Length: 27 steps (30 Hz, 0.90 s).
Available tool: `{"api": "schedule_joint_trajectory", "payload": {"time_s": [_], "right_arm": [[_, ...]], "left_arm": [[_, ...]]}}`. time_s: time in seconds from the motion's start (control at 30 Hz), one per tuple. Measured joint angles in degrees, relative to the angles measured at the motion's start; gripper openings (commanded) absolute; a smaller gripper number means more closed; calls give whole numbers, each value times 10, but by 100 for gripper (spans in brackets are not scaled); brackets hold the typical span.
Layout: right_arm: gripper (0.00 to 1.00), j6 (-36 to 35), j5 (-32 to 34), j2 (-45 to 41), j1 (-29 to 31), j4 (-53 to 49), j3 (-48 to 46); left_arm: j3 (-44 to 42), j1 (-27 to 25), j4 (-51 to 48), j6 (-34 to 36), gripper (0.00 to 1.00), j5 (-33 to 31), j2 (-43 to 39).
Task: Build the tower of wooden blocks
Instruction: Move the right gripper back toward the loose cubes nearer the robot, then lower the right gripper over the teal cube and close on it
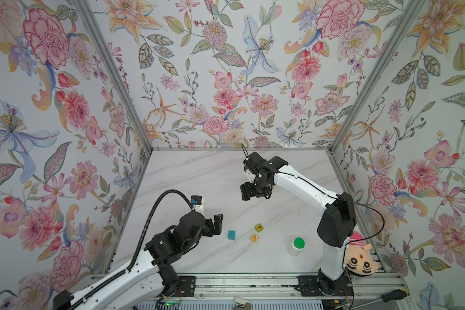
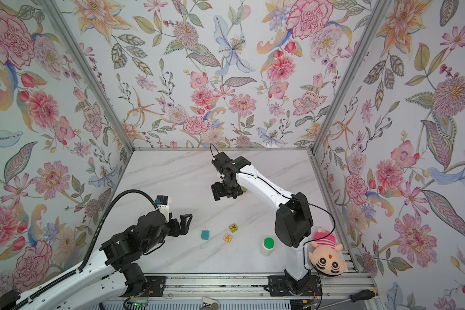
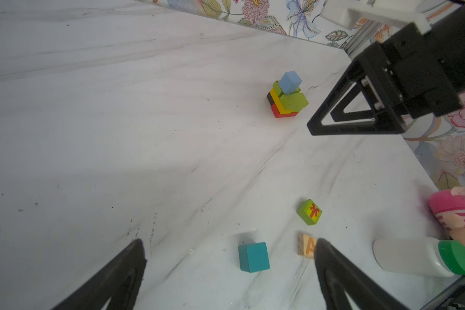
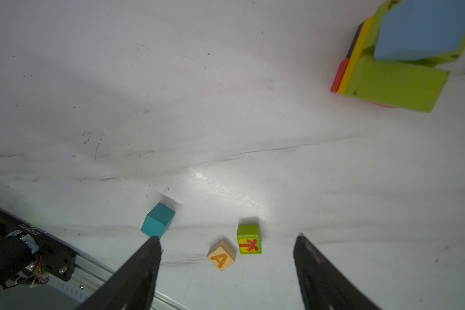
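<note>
Right pincer released, empty, near the tower, left pincer spread wide, empty, tower central on the surface, light-blue cube on top, largely hidden by right arm in both top views, white bottle capped, contents unseen.

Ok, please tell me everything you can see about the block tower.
The tower is a small upright stack of painted, wooden-looking blocks on the marble table: dark brown and red at the base, a thin yellow layer, lime-green oblongs above, a light-blue cube on top, turned askew. Only the table touches it.
</note>
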Motion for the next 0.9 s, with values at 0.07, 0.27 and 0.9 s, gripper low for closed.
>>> {"api": "schedule_joint_trajectory", "payload": {"time_s": [0.07, 0.27, 0.9], "right_arm": [[72, 25, 10, -19, 24, 11, -38], [70, 105, 26, -107, 77, 53, -166], [62, 287, 27, -68, 196, 208, -254]], "left_arm": [[-17, 0, -20, -18, 99, -4, -33], [-41, -1, -61, -44, 99, -2, -64], [-63, -24, -79, -61, 99, -2, -67]]}}
